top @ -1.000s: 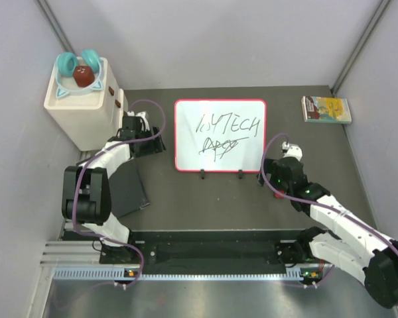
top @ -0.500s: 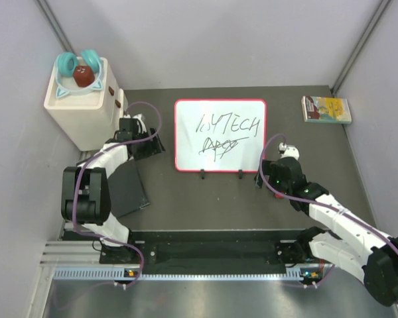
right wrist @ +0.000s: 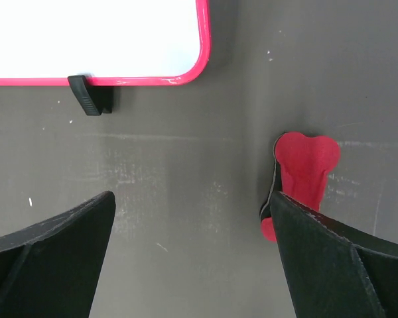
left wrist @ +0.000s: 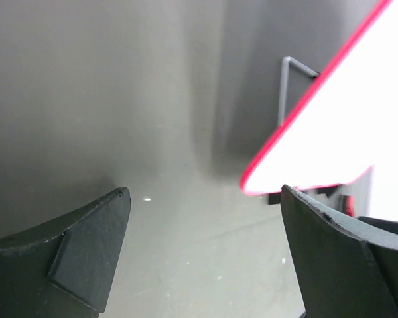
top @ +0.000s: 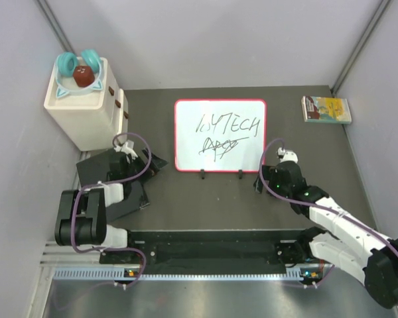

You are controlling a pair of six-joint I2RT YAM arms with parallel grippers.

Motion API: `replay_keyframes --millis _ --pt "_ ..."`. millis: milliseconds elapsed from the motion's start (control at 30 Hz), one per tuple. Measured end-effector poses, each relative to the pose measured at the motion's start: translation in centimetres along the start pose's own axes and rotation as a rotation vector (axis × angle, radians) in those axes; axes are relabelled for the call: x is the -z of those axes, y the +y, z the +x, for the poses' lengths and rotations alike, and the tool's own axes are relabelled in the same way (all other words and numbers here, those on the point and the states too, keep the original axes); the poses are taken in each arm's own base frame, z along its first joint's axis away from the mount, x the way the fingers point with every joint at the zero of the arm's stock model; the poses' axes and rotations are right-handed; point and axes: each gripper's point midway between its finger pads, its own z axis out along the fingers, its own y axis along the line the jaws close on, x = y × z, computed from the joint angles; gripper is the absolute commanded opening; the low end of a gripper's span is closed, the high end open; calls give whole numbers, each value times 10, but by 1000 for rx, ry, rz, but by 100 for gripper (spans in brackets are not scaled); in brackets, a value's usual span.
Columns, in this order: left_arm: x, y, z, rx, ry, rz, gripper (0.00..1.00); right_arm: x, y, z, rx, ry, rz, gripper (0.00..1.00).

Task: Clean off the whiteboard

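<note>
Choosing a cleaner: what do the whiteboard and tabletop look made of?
Whiteboard: smooth glossy white panel, probably coated, with a red plastic-looking rim; it glares bright. Tabletop: dark grey matte sheet, perhaps laminate or rubber; scuffs and pale smears show.

The whiteboard (top: 220,135) stands propped up, leaning back, on the dark tabletop (top: 205,199), left of the small yellow-green book (top: 326,109) in the overhead view and a little apart from it. It is a white rectangle with a thin red rim and rounded corners. Black marker writing (top: 229,124) covers its middle, unerased, with a struck-through scribble beneath. Two black feet (top: 202,175) jut from its near edge.
</note>
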Motion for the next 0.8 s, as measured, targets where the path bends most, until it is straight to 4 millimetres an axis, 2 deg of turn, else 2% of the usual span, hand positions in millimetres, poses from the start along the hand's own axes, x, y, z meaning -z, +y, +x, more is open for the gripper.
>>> replay_keyframes --millis 167,400,533,633,800 --pt "-2 -11 7 18 -25 128 95 3 1 -1 -2 -12 -12 99" --pt "-17 -22 13 81 -6 300 87 4 3 2 15 3 -30 99" --pt "-23 -25 19 157 38 360 81 5 2 6 26 22 -28 98" --pt "-25 -29 20 199 65 392 80 8 0 9 32 41 -18 98" --pt "-27 -32 22 224 90 411 76 12 -3 4 24 42 11 95"
